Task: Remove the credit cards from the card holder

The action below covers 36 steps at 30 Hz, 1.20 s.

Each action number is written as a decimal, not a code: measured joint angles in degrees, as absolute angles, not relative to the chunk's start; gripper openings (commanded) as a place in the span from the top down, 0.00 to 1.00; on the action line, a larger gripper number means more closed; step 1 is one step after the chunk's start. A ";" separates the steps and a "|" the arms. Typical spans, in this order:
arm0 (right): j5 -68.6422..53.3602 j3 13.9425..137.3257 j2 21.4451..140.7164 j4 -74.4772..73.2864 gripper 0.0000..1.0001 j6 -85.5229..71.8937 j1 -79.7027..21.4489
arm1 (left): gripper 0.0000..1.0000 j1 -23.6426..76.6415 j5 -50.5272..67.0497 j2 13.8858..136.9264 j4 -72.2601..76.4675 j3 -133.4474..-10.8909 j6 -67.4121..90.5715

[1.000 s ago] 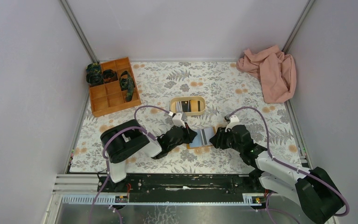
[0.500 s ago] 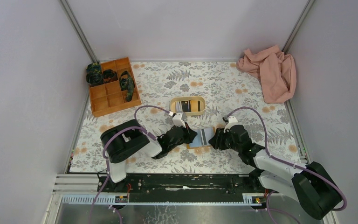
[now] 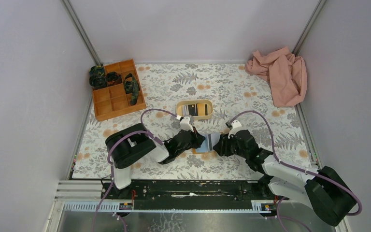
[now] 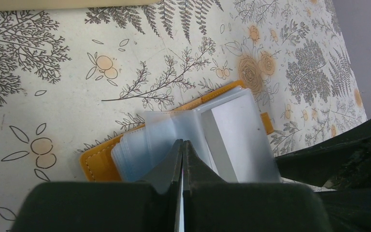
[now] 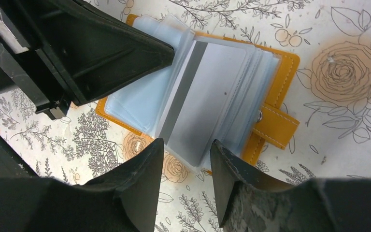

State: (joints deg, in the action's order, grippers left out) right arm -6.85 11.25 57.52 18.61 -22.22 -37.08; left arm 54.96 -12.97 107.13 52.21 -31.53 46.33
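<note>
The card holder [image 3: 206, 144] lies open on the floral table between my two grippers, orange outside [image 5: 280, 123] with clear, light blue sleeves inside [image 4: 140, 152]. A pale card with a grey stripe [image 5: 198, 111] sticks out of a sleeve and also shows in the left wrist view as the card [image 4: 241, 140]. My left gripper [image 4: 182, 142] is shut, its tips resting on the sleeves; I cannot tell whether it pinches one. My right gripper [image 5: 186, 145] is open, with the card's near corner just ahead between its fingers. From above, the left gripper [image 3: 199, 140] and the right gripper [image 3: 218, 145] meet over the holder.
A beige oval tray [image 3: 194, 118] with dark and yellow cards in it stands just behind the holder. An orange compartment box [image 3: 117, 89] with dark items is at the back left. A pink cloth [image 3: 280, 75] is bunched at the back right.
My right gripper has crept left, closer over the card holder. The left gripper stays where it was, shut on the sleeves' area.
</note>
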 measured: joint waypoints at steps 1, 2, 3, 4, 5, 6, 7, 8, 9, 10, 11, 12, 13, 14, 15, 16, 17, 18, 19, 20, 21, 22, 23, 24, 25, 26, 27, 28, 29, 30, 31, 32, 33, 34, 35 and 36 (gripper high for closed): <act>-6.68 11.66 57.84 18.55 0.55 -22.02 -37.36 | 1.00 55.00 -13.06 107.13 52.18 -31.53 46.33; -6.61 12.14 58.22 18.48 0.61 -21.82 -37.63 | 1.00 55.02 -13.15 107.13 52.16 -31.53 46.30; -6.50 12.71 58.57 18.44 0.66 -21.61 -37.95 | 1.00 55.05 -13.19 107.13 52.16 -31.53 46.33; -6.46 13.32 58.78 18.41 0.74 -21.30 -38.30 | 1.00 55.09 -13.26 107.13 52.18 -31.53 46.30; -6.46 14.00 58.98 18.37 0.86 -20.95 -38.68 | 1.00 55.13 -13.39 107.13 52.18 -31.53 46.30; -6.46 14.61 59.18 18.35 0.92 -20.71 -39.03 | 1.00 55.16 -13.47 107.13 52.18 -31.53 46.30; -6.46 15.33 59.46 18.31 0.95 -20.62 -39.44 | 1.00 55.22 -13.56 107.13 52.21 -31.53 46.30; -6.31 15.94 59.81 18.26 0.95 -20.45 -39.77 | 1.00 55.27 -13.67 107.11 52.25 -31.46 46.30; -5.89 16.36 60.25 18.11 0.96 -20.23 -39.90 | 1.00 55.33 -13.91 107.07 52.34 -31.33 46.28; -5.39 16.88 60.86 17.52 0.95 -20.12 -39.99 | 1.00 55.40 -14.09 106.98 52.42 -31.14 46.28; -5.10 17.41 61.56 17.02 0.95 -19.94 -40.05 | 1.00 55.44 -14.24 106.83 52.53 -30.92 46.24; -5.04 18.04 62.19 16.56 0.94 -19.75 -40.18 | 1.00 55.48 -14.39 106.61 52.60 -30.59 46.11; -4.99 18.81 62.81 15.97 0.93 -19.49 -40.40 | 1.00 55.51 -14.52 106.24 52.77 -30.06 45.98; -4.97 19.55 63.46 15.40 0.92 -19.20 -40.60 | 1.00 55.53 -14.61 105.89 52.80 -29.67 45.82; -4.97 20.34 64.25 14.94 0.91 -18.94 -40.88 | 1.00 55.53 -14.63 105.36 52.58 -29.21 45.60; -4.93 21.08 65.06 14.50 0.91 -18.63 -41.21 | 1.00 55.53 -14.66 104.99 52.27 -28.97 45.47; -4.67 21.96 65.87 13.91 0.92 -18.20 -41.67 | 1.00 55.55 -14.66 104.42 51.53 -28.84 45.41; -3.81 22.98 66.72 13.04 0.97 -17.76 -42.46 | 1.00 55.57 -14.63 103.72 50.46 -28.71 45.41; -2.92 24.10 67.51 12.21 1.00 -17.26 -43.40 | 1.00 55.64 -14.55 103.02 49.56 -28.51 45.45; -1.74 25.17 68.34 11.40 1.00 -16.69 -44.60 | 1.00 55.81 -14.41 102.10 48.58 -28.12 45.50; -0.40 26.15 69.08 10.66 1.00 -16.25 -45.91 | 1.00 56.07 -14.31 101.01 47.35 -27.68 45.54; 0.89 26.94 69.73 10.04 1.00 -15.97 -47.09 | 1.00 56.42 -14.31 99.79 45.84 -27.31 45.67; 2.26 27.59 70.30 9.43 1.00 -15.62 -48.23 | 1.00 57.06 -14.46 98.15 43.51 -27.11 45.71; 3.57 28.05 70.70 9.06 1.00 -15.35 -49.19 | 1.00 57.63 -14.70 96.77 41.69 -27.09 45.76; 4.58 28.40 70.98 8.75 1.00 -15.16 -50.06 | 1.00 58.35 -15.29 95.09 39.42 -27.11 45.78; 5.72 28.67 71.18 8.49 1.00 -15.05 -50.92 | 1.00 59.16 -16.10 93.01 36.77 -27.20 45.91; 6.98 28.86 71.37 8.43 1.00 -14.92 -51.86 | 1.00 59.64 -16.88 91.26 34.79 -27.22 46.04; 7.94 28.99 71.55 8.38 1.00 -14.87 -52.56 | 1.00 60.12 -18.02 89.23 32.03 -27.44 46.48; 9.10 29.15 71.79 8.36 1.00 -14.76 -53.52 | 1.00 60.49 -19.22 87.55 29.39 -27.68 46.98; 10.07 29.34 72.10 8.36 1.00 -14.74 -54.43 | 1.00 60.71 -20.62 86.13 26.96 -27.97 47.57; 11.35 29.71 72.55 8.23 0.99 -14.72 -55.59 | 1.00 60.71 -22.13 84.99 24.64 -28.18 48.36; 12.80 30.28 73.25 8.08 0.97 -14.66 -56.95 | 1.00 60.71 -23.77 83.83 22.28 -28.23 49.30; 13.96 30.94 74.04 7.92 0.92 -14.59 -58.11 | 1.00 60.71 -24.97 83.00 20.53 -28.12 50.15; 14.90 31.66 74.94 7.84 0.85 -14.55 -59.27 | 1.00 60.71 -26.35 82.06 18.72 -27.70 51.16; 15.81 32.32 75.75 7.75 0.80 -14.50 -60.23 | 1.00 60.71 -27.49 81.10 17.34 -27.05 52.25; 16.91 33.19 76.77 7.53 0.75 -14.46 -61.39 | 1.00 60.71 -28.64 79.92 15.79 -26.00 53.49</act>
State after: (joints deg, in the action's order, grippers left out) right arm 16.91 33.19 76.77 7.53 -14.46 -61.39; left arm 60.71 -28.64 79.92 15.79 -26.00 53.49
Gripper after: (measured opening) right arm 0.128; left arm 0.010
